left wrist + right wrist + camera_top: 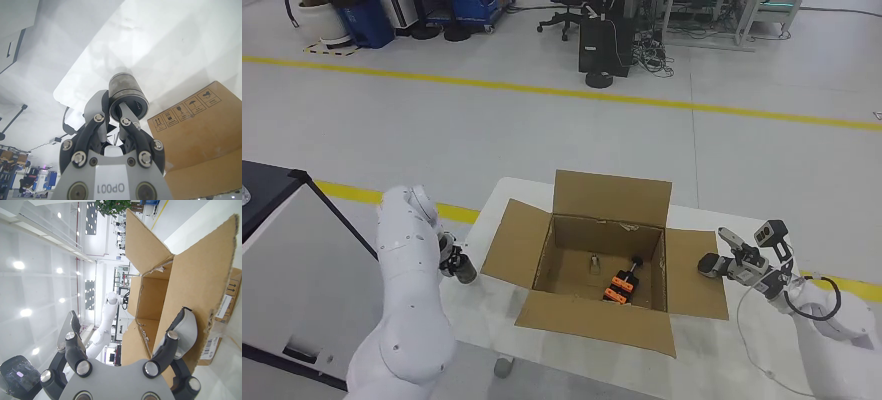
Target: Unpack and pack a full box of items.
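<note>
Left gripper [113,106] clamped on steel cylinder [126,91], one finger [127,111] inside the bore, beside box's [607,192] left flap, right gripper [128,313] spread wide beside its right flap

The box [612,192] is made of brown corrugated cardboard, matt throughout, and its flap edges are seen to be rough and frayed (the fluting is laid bare along them). A white paper label [210,346] is stuck to its outer wall. The cylinder [127,92] gripped by the left gripper [114,106] is formed of dull grey metal, scuffed and mottled, with a darker rim. The table [151,47] is finished in smooth white with a soft sheen. The right gripper [128,311] is built with satin silver-grey finger shells, black ribbed pads [75,323] that look rubbery, and polished metal pins.
</note>
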Controlling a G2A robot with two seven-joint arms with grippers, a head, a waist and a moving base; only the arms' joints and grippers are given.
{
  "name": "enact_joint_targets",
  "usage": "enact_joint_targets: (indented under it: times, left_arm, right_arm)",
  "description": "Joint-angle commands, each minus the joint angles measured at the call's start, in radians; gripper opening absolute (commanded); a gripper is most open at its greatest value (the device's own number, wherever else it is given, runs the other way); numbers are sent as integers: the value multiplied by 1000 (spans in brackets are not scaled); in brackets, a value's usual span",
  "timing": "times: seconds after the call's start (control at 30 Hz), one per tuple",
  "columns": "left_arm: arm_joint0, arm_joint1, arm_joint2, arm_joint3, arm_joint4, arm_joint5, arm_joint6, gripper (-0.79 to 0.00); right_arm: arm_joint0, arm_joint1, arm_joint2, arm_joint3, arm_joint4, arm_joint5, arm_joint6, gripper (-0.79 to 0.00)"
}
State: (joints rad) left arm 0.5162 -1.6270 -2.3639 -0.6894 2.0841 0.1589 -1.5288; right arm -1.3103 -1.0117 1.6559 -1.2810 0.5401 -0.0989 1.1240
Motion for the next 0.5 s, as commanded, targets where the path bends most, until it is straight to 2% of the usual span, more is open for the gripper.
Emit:
enact_joint_targets:
  times: [0.0,0.27,0.47]
  left_arm:
    - [21,-9,22,-39,-21,-8,6,-785]
    - [93,-37,107,-136,-80,-26,-4,-785]
    - [134,-45,149,-180,-116,-28,-7,-785]
  right_arm:
    - [0,0,0,0,0,0,0,0]
    - [0,0,0,0,0,0,0,0]
    - [0,0,0,0,0,0,0,0]
